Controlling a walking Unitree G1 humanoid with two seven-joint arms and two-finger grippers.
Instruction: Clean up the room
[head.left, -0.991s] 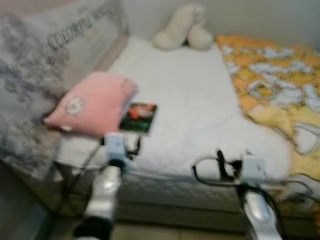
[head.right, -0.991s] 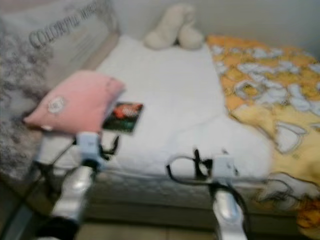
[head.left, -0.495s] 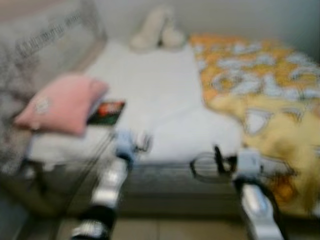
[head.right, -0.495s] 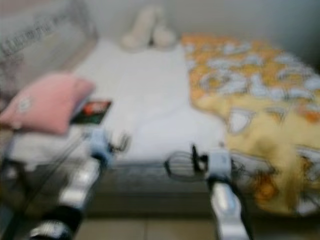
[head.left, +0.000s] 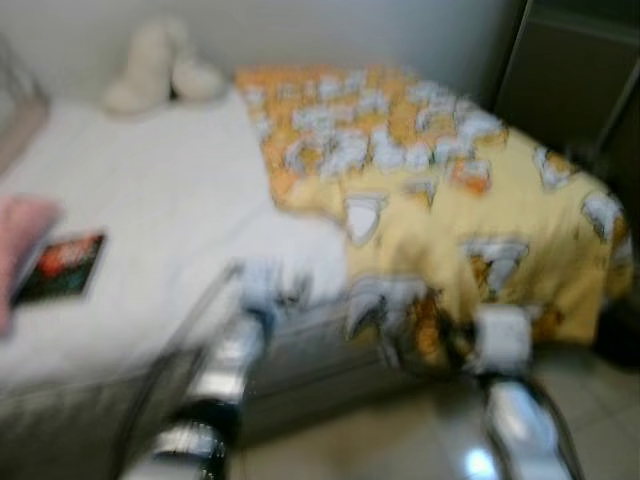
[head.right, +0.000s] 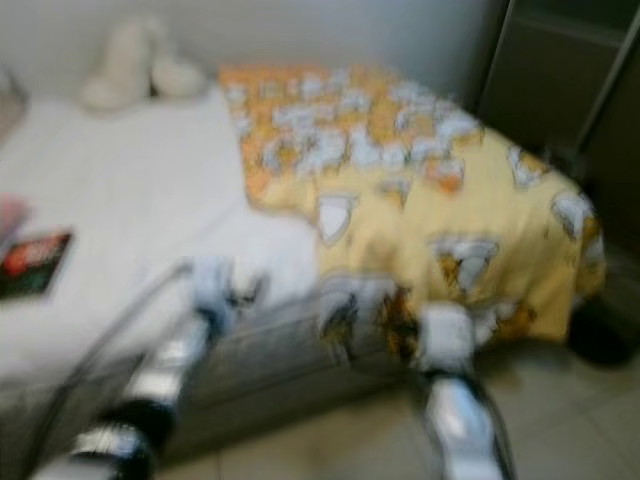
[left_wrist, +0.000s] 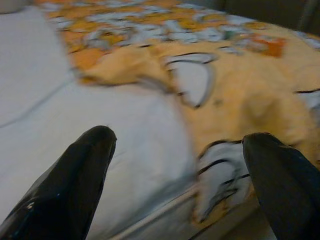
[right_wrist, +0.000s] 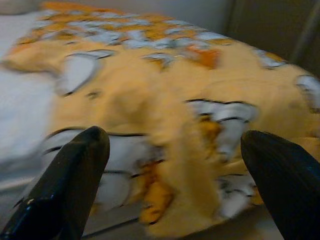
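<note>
The yellow blanket (head.left: 440, 200) lies bunched over the bed's (head.left: 150, 210) right half, its long axis running from about 11 o'clock down to 4 o'clock, with the hem drooping over the edge. The right gripper (right_wrist: 175, 170), fingers spread wide and empty, faces that hem at 12 o'clock and looks nearer. The left gripper (left_wrist: 180, 175), equally spread, has it toward 1 o'clock.

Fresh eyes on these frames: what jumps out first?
The yellow-orange patterned blanket dominates, covering the right side of the white bed and spilling over its front edge. Both grippers, left gripper and right gripper, are open in front of it. A cream plush toy sits by the wall.
</note>
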